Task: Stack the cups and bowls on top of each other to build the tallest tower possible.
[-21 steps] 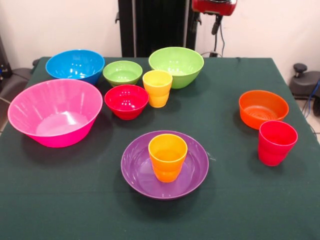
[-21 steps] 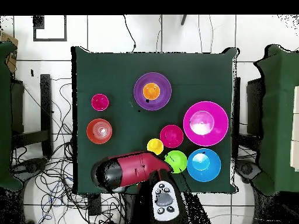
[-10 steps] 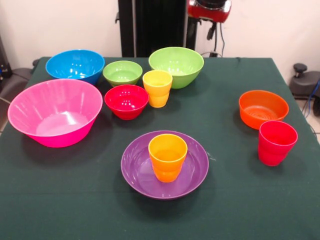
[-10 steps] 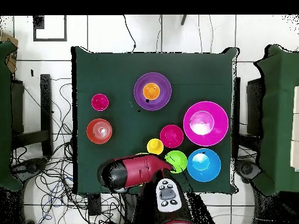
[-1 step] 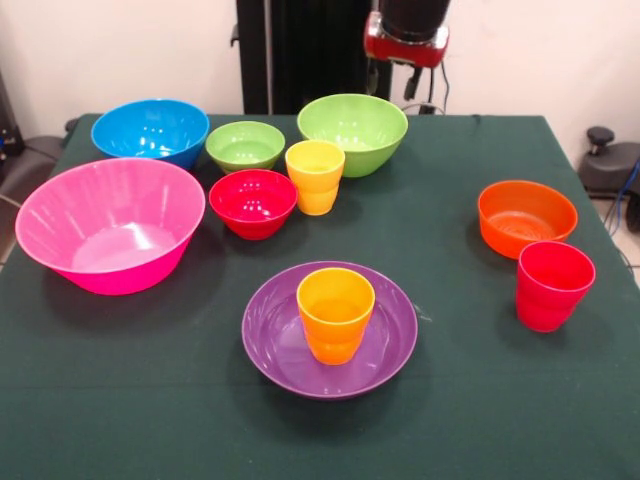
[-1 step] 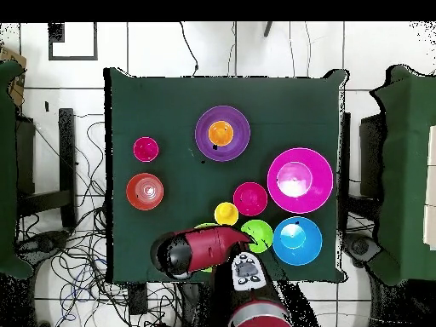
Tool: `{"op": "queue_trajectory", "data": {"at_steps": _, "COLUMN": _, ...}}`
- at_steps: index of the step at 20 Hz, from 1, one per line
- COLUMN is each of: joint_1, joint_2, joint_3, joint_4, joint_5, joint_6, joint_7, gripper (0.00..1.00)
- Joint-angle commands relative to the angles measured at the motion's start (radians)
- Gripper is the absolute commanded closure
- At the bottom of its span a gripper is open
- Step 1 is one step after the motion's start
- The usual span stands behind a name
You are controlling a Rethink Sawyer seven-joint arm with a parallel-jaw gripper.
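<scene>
Read from left to right in the front view, the green tabletop carried the big ribbed pink bowl nearest the left edge, with the blue bowl behind it. Next came the small green bowl and, just in front of it, the small red bowl. The yellow cup stood upright just beside the red bowl, close in front of the large lime green bowl.

Toward the front of the middle, the shallow purple bowl held the orange cup, upright on its floor; that pair was all there was of a tower. Well apart on the right sat the small orange bowl, with the red cup upright just in front of it, the two very close or touching.

The red and black arm showed only at the top edge, above and behind the lime green bowl, clear of every cup and bowl. In the overhead view the arm lay over the tabletop's edge and covered most of the lime green bowl. The front view showed the fingers, and they were wide open
</scene>
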Motion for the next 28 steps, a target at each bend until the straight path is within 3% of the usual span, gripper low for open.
{"op": "queue_trajectory", "data": {"at_steps": 1, "joint_1": 0.001, "joint_2": 0.118, "joint_3": 0.036, "joint_4": -0.121, "joint_5": -0.059, "joint_6": -0.092, "joint_7": 0.022, "gripper": 0.0}}
{"op": "queue_trajectory", "data": {"at_steps": 22, "joint_1": 0.005, "joint_2": 0.125, "joint_3": 0.059, "joint_4": -0.124, "joint_5": -0.058, "joint_6": -0.107, "joint_7": 0.014, "gripper": 0.0}}
{"op": "queue_trajectory", "data": {"at_steps": 28, "joint_1": -0.024, "joint_2": 0.045, "joint_3": 0.094, "joint_4": -0.076, "joint_5": -0.038, "joint_6": -0.047, "joint_7": -0.019, "gripper": 0.0}}
